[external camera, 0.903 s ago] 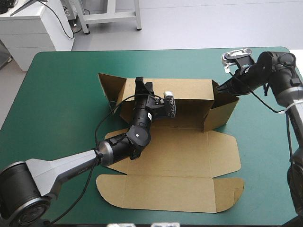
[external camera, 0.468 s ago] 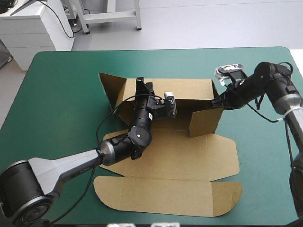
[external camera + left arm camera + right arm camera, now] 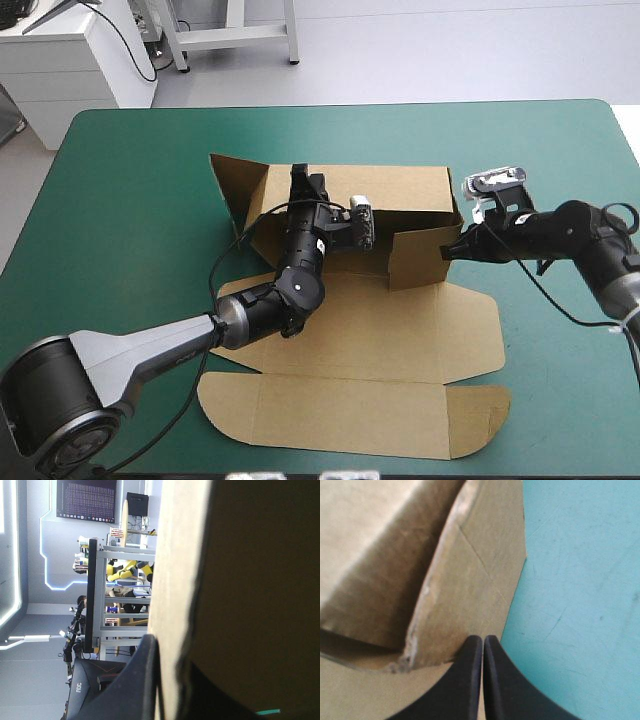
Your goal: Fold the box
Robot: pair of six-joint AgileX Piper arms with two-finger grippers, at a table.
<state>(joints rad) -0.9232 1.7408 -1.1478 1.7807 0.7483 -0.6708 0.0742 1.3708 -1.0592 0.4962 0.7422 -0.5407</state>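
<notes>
A: Box status. Where is it sitting?

B: The box (image 3: 400,330) is lying around the middle of the table (image 3: 130,200). It is a brown cut sheet, partly raised. The base (image 3: 400,310) is resting flat on the teal-green cover. The lid (image 3: 350,410) is lying flat too, spreading toward the table's near edge, with rounded tabs at its corners.

A: Walls?

B: The rear wall (image 3: 400,188) is standing upright on the side toward the table's far edge. The left flap (image 3: 232,185) is standing splayed outward, toward the table's left edge. The right flap (image 3: 425,255) is standing folded inward, angling across the base from the rear wall's right end.

A: Left gripper?

B: The left gripper (image 3: 303,183) is reaching over the base and pinching the rear wall's top edge. In its wrist view the fingers (image 3: 142,690) are standing all but together, with the board's edge running between them.

A: Right gripper?

B: The right gripper (image 3: 447,250) is pointing in from the table's right side. Its fingers (image 3: 470,680) are meeting in one pointed arch with nothing between them. The tip is touching the right flap's outer face, close to where that board is bordering the cover.
</notes>
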